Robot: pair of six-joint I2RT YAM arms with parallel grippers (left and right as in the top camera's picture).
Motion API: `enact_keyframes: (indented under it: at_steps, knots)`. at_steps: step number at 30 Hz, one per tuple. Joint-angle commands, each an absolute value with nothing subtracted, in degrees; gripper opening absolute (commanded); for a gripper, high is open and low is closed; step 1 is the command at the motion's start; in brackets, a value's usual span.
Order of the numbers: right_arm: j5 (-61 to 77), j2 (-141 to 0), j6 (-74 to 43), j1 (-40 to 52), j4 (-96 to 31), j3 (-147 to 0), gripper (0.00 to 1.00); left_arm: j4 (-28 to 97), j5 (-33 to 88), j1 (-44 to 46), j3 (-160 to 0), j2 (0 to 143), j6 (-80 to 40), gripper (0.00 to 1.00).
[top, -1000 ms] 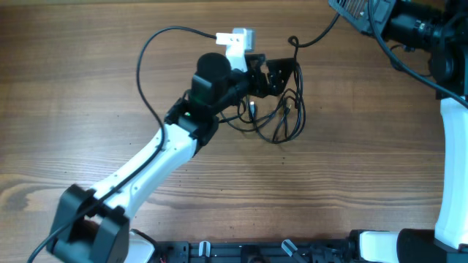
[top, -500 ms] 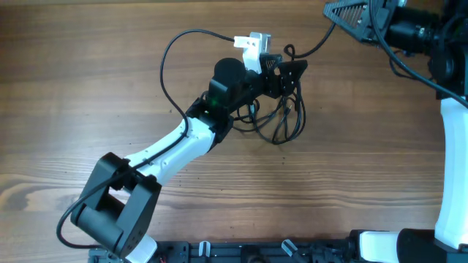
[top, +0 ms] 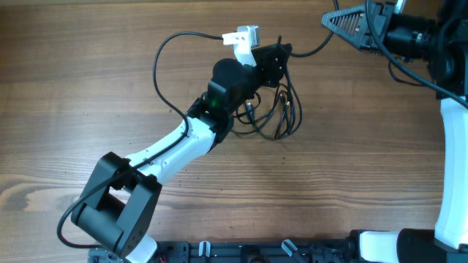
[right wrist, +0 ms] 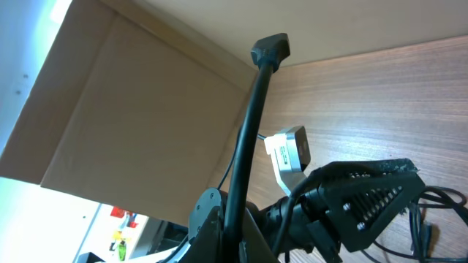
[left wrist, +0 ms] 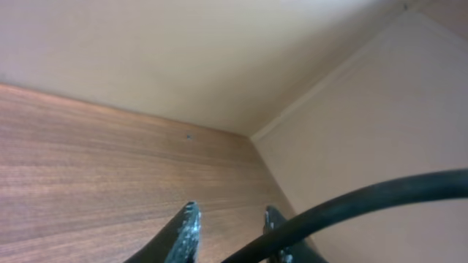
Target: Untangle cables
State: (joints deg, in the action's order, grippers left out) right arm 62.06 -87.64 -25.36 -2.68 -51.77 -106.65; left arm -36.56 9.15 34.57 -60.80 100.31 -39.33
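Tabletop: wood grain, w/ beige wall panels behind it in the wrist views.
Cables: thin black loops in a loose tangle, lying on the wood slightly R of centre, just below the L gripper. Small plug ends show among the loops.
L gripper: over the upper edge of the tangle, arm reaching in from lower L. The wrist view shows two fingertips w/ a narrow gap, and one black cord running across by the R-hand tip. Can't tell if it's clamped on that cord or only beside it.
L wrist cam: white housing next to the gripper. Its own thicker wire arcs out to the L (not part of the tangle).
R gripper: top R of the overhead view, closed on a plug-ended cable. The cord rises from between the fingers, w/ the plug at the free end above.
Cable run: from the R gripper it curves down-L to the top of the tangle, beside the L gripper.
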Motion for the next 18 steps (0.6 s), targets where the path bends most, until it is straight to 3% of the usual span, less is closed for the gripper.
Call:
enact_keyframes:
  at_steps: [1, 4, 9, 13, 18]
  knots:
    - [65.28, -86.87, -23.94, -2.44, -52.42, -107.94, 0.04, -34.00, 2.20, 34.65, -60.99, 101.06, -39.99, 0.13]
    - [64.42, -86.87, -23.05, -2.44, -52.84, -107.94, 0.04, -29.85, -1.61, 34.65, -60.99, 101.06, -41.89, 0.04]
    - [54.35, -86.89, -23.00, -2.44, -53.45, -107.90, 0.04, -20.16, -4.80, 34.17, -60.99, 101.01, -42.28, 0.04]
    - [32.49, -88.03, -24.64, -2.44, -53.32, -107.90, 0.04, -9.28, -4.47, 32.40, -60.99, 96.51, -41.74, 0.04]
    - [26.39, -94.26, -24.14, -2.44, -52.69, -107.90, 0.04, 3.11, -0.75, 31.33, -60.99, 84.55, -36.21, 0.04]
